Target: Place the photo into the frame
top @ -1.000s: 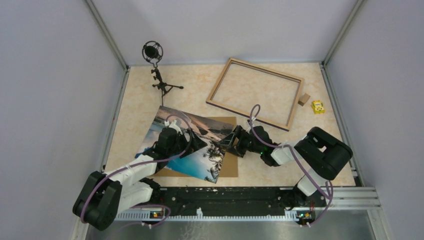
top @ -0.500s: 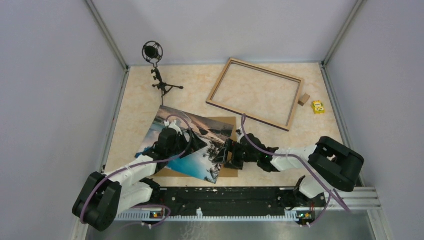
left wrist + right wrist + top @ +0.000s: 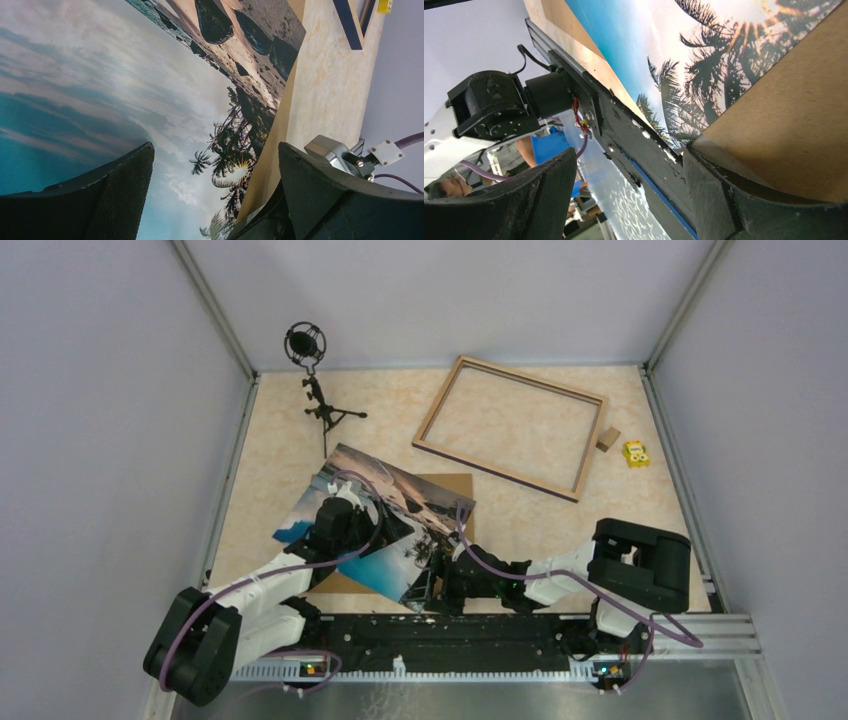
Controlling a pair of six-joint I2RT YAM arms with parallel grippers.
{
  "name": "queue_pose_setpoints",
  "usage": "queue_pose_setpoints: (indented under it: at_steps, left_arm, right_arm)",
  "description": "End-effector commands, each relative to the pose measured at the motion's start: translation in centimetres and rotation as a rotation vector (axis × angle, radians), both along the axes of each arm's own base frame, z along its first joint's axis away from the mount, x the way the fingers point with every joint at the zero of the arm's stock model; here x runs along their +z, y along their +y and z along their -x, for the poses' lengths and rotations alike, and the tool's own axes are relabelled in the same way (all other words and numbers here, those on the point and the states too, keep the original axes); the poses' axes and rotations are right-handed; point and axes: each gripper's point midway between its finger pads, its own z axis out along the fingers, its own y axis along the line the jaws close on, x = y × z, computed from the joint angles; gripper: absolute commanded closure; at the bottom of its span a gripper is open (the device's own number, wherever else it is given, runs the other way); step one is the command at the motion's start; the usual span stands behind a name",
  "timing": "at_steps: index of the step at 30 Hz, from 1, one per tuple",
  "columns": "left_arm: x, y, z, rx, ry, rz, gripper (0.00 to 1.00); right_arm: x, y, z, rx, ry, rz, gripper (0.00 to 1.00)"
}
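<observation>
Both claws gape empty: your left gripper (image 3: 215, 150) over the photo (image 3: 375, 525), your right gripper (image 3: 629, 152) at its corner by the table's (image 3: 280, 440) near edge. Pinch the print alone, not the backing board (image 3: 455, 485), before heading for the frame (image 3: 497, 471), far right.

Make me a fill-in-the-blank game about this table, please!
The photo lies on a ____ backing board.
The frame is ____, with only table showing inside it.
Beside the wooden block sits a little ____ toy.
The left gripper hangs over the photo with its jaws ____.
Missing words: brown, empty, yellow, open.
</observation>
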Motion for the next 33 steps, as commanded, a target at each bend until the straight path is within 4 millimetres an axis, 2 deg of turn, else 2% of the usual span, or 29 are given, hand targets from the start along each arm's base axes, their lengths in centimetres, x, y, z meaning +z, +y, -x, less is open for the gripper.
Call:
queue_pose_setpoints:
  at_steps: [1,5,11,15,22,33]
  left_arm:
    - [-2.3,1.2,1.5,0.013,0.063,-0.058,0.03]
    - [-2.3,1.2,1.5,0.015,0.059,-0.057,0.03]
    - [-2.3,1.3,1.5,0.02,0.059,-0.054,0.03]
    - [-2.3,1.2,1.5,0.017,0.057,-0.055,0.03]
    - [-2.3,1.3,1.5,0.022,0.058,-0.053,0.03]
    - [-2.3,1.3,1.5,0.021,0.055,-0.05,0.03]
  right_arm:
    - [-1.6,-0.8,-1.1,-0.11,0.0,0.041,0.24]
    - [-1.7,-1.8,-1.3,-0.137,-0.008,0.074,0.24]
    - [-2.2,-2.3,-0.4,-0.114,0.002,0.123,0.24]
    - [-3.1,-1.7,-0.1,-0.102,0.007,0.149,0.24]
    - [-2.3,-0.7,-0.2,-0.099,-0.006,0.091,0.24]
    - [4.8,1.5,-1.1,-0.109,-0.073,-0.218,0.24]
